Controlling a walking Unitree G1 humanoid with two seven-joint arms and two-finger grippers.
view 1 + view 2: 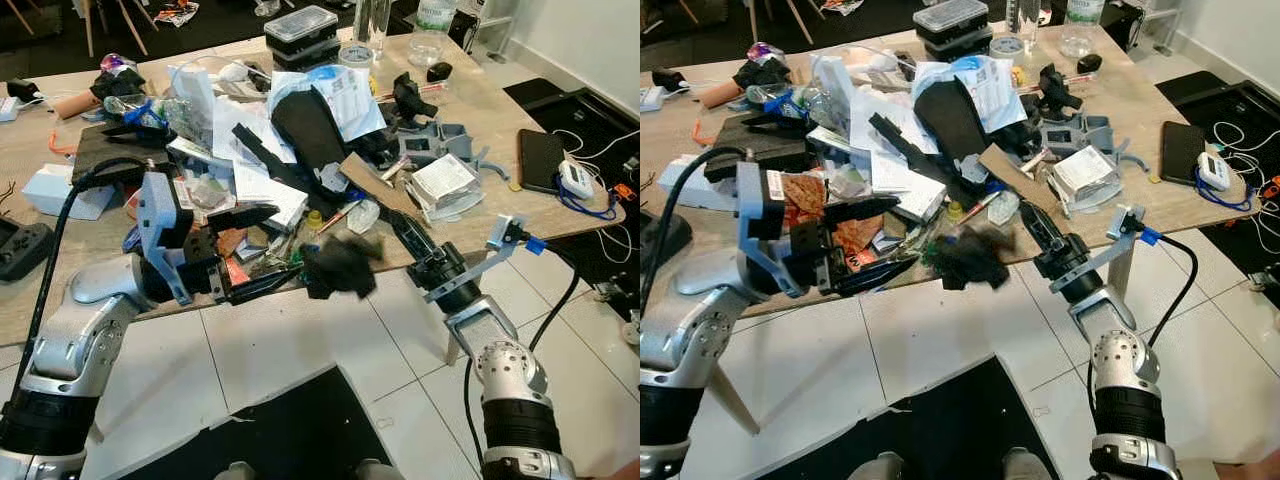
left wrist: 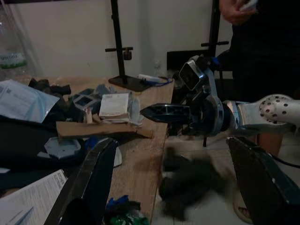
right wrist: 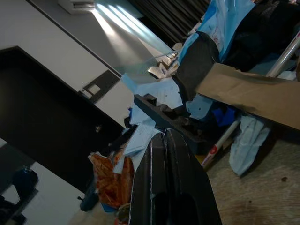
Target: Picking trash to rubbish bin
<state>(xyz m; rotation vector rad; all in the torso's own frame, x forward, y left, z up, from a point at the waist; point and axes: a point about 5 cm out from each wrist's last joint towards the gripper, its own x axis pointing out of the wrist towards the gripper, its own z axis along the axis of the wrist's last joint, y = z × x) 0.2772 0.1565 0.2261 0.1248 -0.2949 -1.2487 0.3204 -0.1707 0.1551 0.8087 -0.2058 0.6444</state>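
The left gripper sits at the front edge of the wooden table, with its two black fingers spread wide apart and nothing between them. Just past its fingertips is a dark, fuzzy lump of trash. The lump looks blurred and sits right at the front edge of the tabletop, partly over the white floor tiles. I cannot tell if it is resting on the edge or in the air. The right gripper is on the other side of the lump, low over the front edge, and its fingers are pressed flat together with nothing in them. Behind both grippers the tabletop is piled with mess: a strip of brown cardboard near the right gripper, white papers, a big black sheet and a blue and white plastic bag in the middle. A small paper packet lies toward the right edge, and a black tablet lies close to that edge. Stacked plastic boxes stand at the far edge. In the left wrist view a person in dark clothes stands behind the right arm.
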